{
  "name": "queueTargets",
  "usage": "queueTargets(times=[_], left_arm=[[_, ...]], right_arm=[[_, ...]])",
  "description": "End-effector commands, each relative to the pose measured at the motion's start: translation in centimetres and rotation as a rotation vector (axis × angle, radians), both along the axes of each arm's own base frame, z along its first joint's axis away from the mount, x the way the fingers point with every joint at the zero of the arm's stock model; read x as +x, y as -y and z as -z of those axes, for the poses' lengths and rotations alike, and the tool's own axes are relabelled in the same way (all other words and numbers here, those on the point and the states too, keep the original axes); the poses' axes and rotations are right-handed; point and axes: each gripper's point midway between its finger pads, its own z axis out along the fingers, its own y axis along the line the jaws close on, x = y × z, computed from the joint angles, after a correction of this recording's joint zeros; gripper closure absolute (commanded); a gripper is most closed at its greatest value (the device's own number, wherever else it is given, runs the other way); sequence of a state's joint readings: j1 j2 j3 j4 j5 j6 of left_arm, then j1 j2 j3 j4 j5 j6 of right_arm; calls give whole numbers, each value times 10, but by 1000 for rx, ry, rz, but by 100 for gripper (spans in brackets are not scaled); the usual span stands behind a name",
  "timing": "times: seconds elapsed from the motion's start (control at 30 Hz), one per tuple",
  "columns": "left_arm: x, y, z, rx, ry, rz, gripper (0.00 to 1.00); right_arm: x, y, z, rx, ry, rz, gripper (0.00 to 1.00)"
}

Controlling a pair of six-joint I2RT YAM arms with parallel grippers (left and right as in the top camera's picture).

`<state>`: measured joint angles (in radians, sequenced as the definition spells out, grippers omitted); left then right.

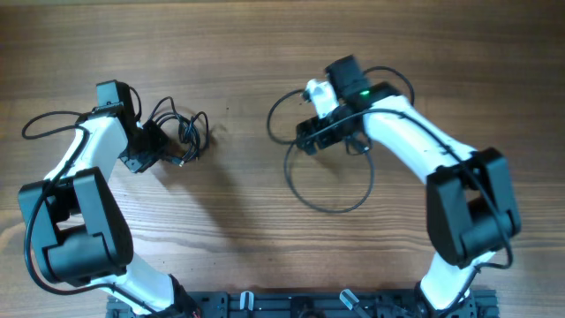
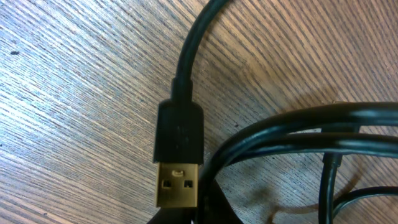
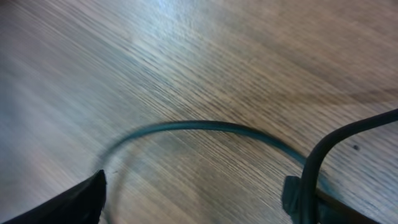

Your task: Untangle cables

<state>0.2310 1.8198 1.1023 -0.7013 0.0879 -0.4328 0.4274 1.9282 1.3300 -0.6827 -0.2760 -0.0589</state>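
Note:
A small knotted bundle of thin black cables (image 1: 187, 132) lies at the table's left. In the left wrist view its strands (image 2: 298, 134) curve down into my left gripper (image 2: 208, 214), which is shut on them. A gold USB plug (image 2: 178, 184) lies flat just left of the fingertips. Seen from above, the left gripper (image 1: 172, 152) sits at the bundle's left edge. A long loose cable loop (image 1: 331, 187) lies at centre right. My right gripper (image 1: 306, 137) hovers over its upper part, jaws open and empty. The loop (image 3: 199, 126) arcs ahead of the right gripper (image 3: 193, 202).
The wooden table (image 1: 265, 53) has bare wood between the two cable groups. Thicker black arm wires run by the left arm (image 1: 40, 124) and the right arm (image 1: 399, 78). One dark wire (image 3: 339, 138) crosses beside the right finger. The base rail (image 1: 291, 305) lines the front edge.

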Motion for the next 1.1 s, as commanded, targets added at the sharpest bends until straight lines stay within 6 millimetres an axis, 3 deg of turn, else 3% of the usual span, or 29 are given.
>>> queueTargets(times=[0.0,0.13,0.3,0.47,0.67,0.9,1.07], left_arm=[[-2,5,5,-18,-13,-8,93],[-2,5,5,-19,-14,-8,93],[-2,5,5,-19,-14,-8,93],[-2,5,5,-18,-14,-8,93],[-2,5,5,-19,-14,-8,93],[-2,5,5,-19,-15,-8,93],[-2,5,5,-19,-14,-8,93]], right_arm=[[-4,4,25,-186,43,-37,10],[-16,-9,46,-246,20,-13,13],[-9,11,66,-391,56,-32,16],[0,31,64,-501,106,-52,12],[5,30,64,-506,133,-125,10],[-12,35,69,-476,34,-128,41],[-23,45,70,-462,-38,-121,55]])
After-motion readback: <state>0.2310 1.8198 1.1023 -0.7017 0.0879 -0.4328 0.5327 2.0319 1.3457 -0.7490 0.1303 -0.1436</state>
